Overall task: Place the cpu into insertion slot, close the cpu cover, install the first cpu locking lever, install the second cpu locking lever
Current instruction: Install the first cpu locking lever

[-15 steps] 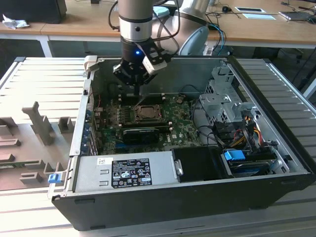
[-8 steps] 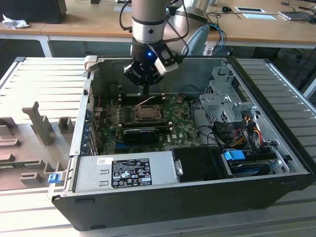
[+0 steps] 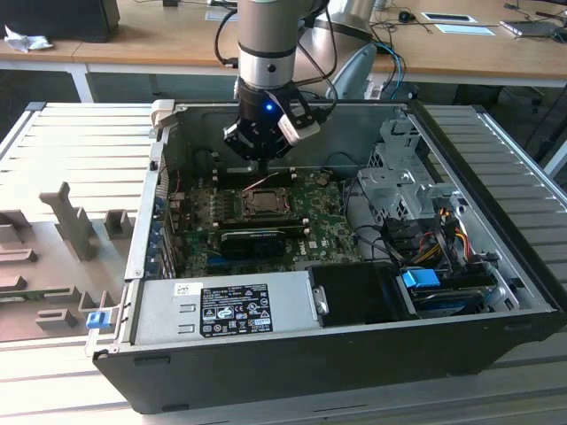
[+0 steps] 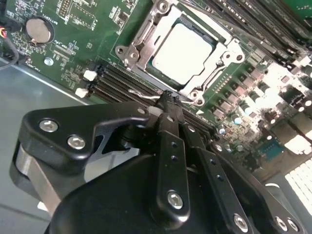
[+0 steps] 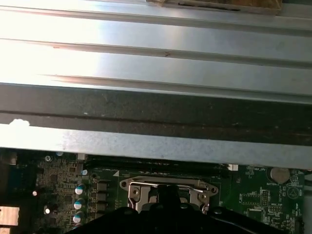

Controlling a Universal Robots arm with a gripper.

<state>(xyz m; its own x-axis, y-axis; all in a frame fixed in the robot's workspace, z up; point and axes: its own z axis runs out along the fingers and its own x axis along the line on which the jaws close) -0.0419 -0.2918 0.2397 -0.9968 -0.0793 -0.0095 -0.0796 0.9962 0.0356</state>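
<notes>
Hand [image 4: 168, 100] fingers closed together, tip just beside the insertion slot [image 4: 183, 51] edge, cpu [image 4: 184, 52] seated, cpu cover [image 4: 141, 39] down over it on the green board [image 4: 87, 48].

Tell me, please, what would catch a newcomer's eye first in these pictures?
Most striking is the black gripper hanging inside the open computer case, just above the green board. In the second wrist view, the pale cpu lies in the insertion slot, framed by the cpu cover, with the gripper's tips meeting a thin wire lever beside it.
</notes>
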